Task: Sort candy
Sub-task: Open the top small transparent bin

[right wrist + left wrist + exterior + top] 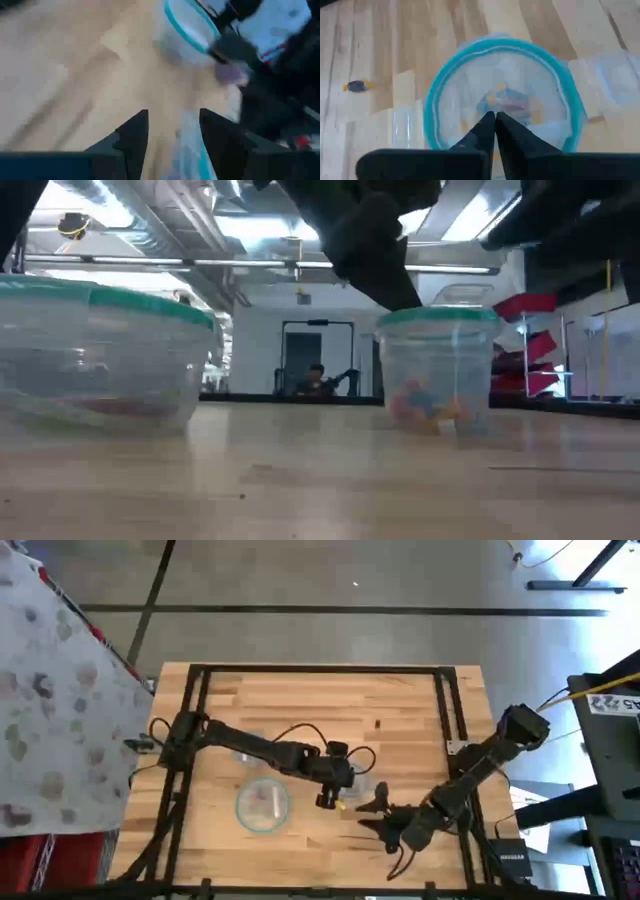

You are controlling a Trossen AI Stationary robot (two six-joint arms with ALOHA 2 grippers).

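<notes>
We see a pale wooden table (300,700) with a dark frame, standing on a grey floor; in the low view the room behind it runs back to a doorway, where a person (316,380) sits at the centre of the picture.

In the high view the left arm reaches from the left edge of the table toward its middle, and the left gripper (327,800) sits just right of a clear bowl (262,805) at the lower centre of the frame. Its wrist view shows the two dark fingers (482,131) pressed together with nothing between them, poised above a teal-rimmed container (502,95). Candy (510,102) lies inside that container, a small blurred cluster of orange, blue and pinkish pieces.

One more candy piece (356,86), dark with yellow ends, lies alone on the wood at the left of that wrist view, well apart from the container.

The right gripper (372,815) is at the lower right of the high view, near the table's front edge. Its fingers (132,132) stand apart over bare wood, holding nothing.

In the low view a small tub (437,370) right of centre holds coloured sweets, and a wide bowl (100,360) fills the left.
</notes>
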